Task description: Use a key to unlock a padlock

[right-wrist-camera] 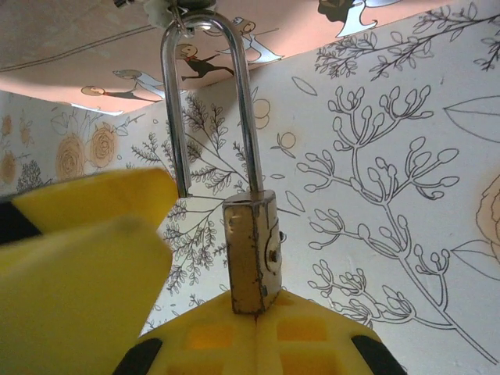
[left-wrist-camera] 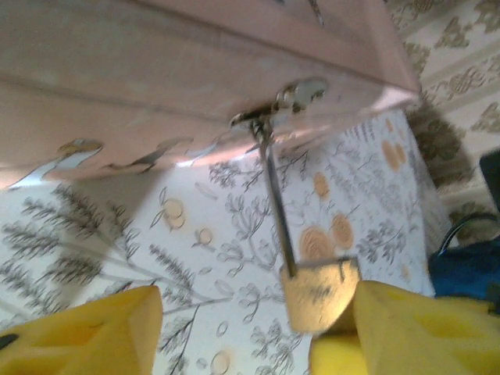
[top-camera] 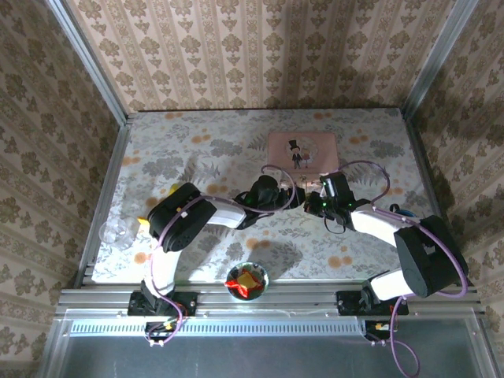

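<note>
The brass padlock (right-wrist-camera: 251, 250) hangs by its silvery shackle (right-wrist-camera: 205, 94) from the hasp (left-wrist-camera: 291, 95) on the front of the pink tin box (top-camera: 302, 150). One shackle leg enters the body. The other leg is free of the body, its end in view beside a yellow finger (right-wrist-camera: 86, 258) of the other arm. My right gripper (right-wrist-camera: 256, 308) is shut, and the padlock's underside sits on its seam. There the key (right-wrist-camera: 255, 314) shows only as a thin dark sliver. My left gripper (left-wrist-camera: 250, 336) is open, with the padlock body (left-wrist-camera: 320, 293) just beyond its fingers.
Both arms meet just in front of the tin box, left gripper (top-camera: 288, 197) and right gripper (top-camera: 313, 203) nearly touching. A clear cup (top-camera: 118, 232) stands at the left edge, a bowl with red contents (top-camera: 247, 279) at the front, and a blue object (left-wrist-camera: 469, 269) to the right.
</note>
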Robot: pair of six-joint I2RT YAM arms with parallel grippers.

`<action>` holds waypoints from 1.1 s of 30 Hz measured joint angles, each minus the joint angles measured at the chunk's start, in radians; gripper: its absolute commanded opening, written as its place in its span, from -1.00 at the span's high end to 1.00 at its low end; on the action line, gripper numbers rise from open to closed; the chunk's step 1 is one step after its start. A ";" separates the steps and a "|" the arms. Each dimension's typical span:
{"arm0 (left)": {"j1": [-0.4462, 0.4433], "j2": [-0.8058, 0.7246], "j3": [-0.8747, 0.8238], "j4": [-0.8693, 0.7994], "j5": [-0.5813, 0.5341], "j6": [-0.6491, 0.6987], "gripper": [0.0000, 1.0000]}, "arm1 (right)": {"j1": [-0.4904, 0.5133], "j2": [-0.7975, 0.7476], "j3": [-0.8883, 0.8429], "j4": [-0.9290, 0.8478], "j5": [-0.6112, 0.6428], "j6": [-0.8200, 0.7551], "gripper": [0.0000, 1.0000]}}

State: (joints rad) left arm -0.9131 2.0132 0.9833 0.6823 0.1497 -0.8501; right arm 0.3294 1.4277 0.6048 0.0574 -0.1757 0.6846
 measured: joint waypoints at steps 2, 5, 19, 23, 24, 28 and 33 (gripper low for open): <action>-0.007 -0.037 -0.033 -0.009 -0.014 0.017 -0.72 | 0.000 0.005 0.002 0.008 0.009 0.000 0.98; -0.019 -0.100 -0.076 -0.024 -0.043 0.043 -1.00 | -0.003 0.022 0.014 0.019 0.018 -0.001 0.88; 0.034 -0.345 -0.188 -0.080 -0.196 0.114 -1.00 | -0.007 0.094 0.066 0.035 0.080 -0.015 0.44; 0.058 -0.394 -0.212 -0.120 -0.230 0.127 -1.00 | -0.008 0.094 0.068 0.028 0.104 -0.019 0.42; 0.061 -0.406 -0.217 -0.127 -0.238 0.132 -1.00 | -0.009 0.094 0.068 0.023 0.111 -0.019 0.42; 0.075 -0.436 -0.225 -0.156 -0.262 0.148 -1.00 | -0.013 0.082 0.068 0.001 0.139 -0.020 0.40; 0.090 -0.451 -0.234 -0.181 -0.278 0.150 -1.00 | -0.027 0.042 0.068 -0.021 0.180 -0.027 0.20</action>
State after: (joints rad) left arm -0.8230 1.5623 0.7494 0.5011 -0.1284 -0.7006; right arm 0.3019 1.4693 0.6727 0.0360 0.0040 0.6575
